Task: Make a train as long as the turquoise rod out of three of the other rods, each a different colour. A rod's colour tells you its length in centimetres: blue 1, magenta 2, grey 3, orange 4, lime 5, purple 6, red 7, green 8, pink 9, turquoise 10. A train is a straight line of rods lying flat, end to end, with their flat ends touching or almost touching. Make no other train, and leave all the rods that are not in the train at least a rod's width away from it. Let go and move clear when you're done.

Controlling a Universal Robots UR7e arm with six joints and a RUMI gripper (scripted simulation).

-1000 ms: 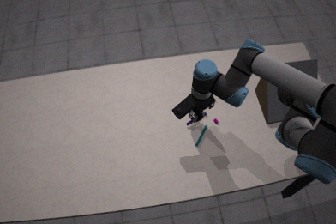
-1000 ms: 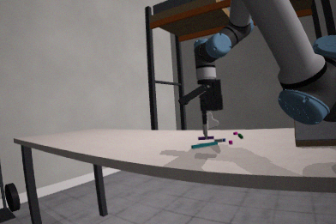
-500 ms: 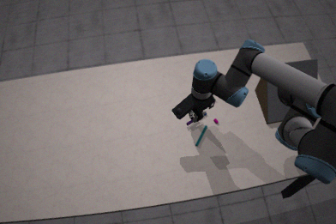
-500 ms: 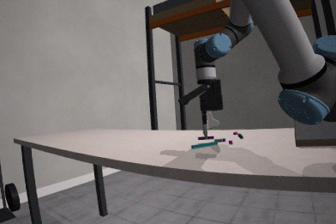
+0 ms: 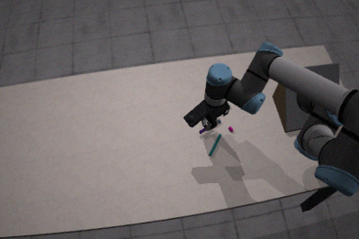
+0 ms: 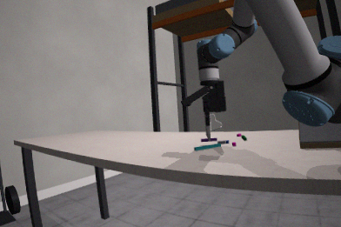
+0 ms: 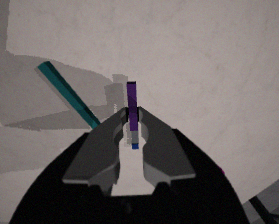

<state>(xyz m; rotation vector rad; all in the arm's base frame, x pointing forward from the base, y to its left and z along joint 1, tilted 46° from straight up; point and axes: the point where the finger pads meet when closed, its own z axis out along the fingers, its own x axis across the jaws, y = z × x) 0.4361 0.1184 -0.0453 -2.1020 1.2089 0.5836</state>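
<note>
Holding purple rod [image 5: 201, 131] [image 6: 203, 140] [image 7: 132, 95], claw [image 5: 211, 126] [image 6: 209, 138] [image 7: 133, 108] nearly closed, tips pinching rod's sides. Rod level, at or just over the table [image 5: 92, 153] [image 6: 109, 150] [image 7: 215, 65]; can't tell if touching it. Wrist view: grey rod [image 6: 222, 142] [image 7: 134, 136] lined up off purple's end, seen between the claw's fingers, blue rod [image 6: 227, 142] [image 7: 135, 146] at grey's far end. Purple-grey contact: can't tell. Turquoise rod [image 5: 215, 145] [image 6: 207, 147] [image 7: 67, 93] flat on table, near the row, slanted to it, apart from purple. Exterior view: two magenta bits to the right of the row, one nearer the camera, one farther back beside a green rod [image 6: 244, 137]. Top view: one magenta bit visible, apart from turquoise. Arm reaches in from the right, casting shadow over turquoise.
</note>
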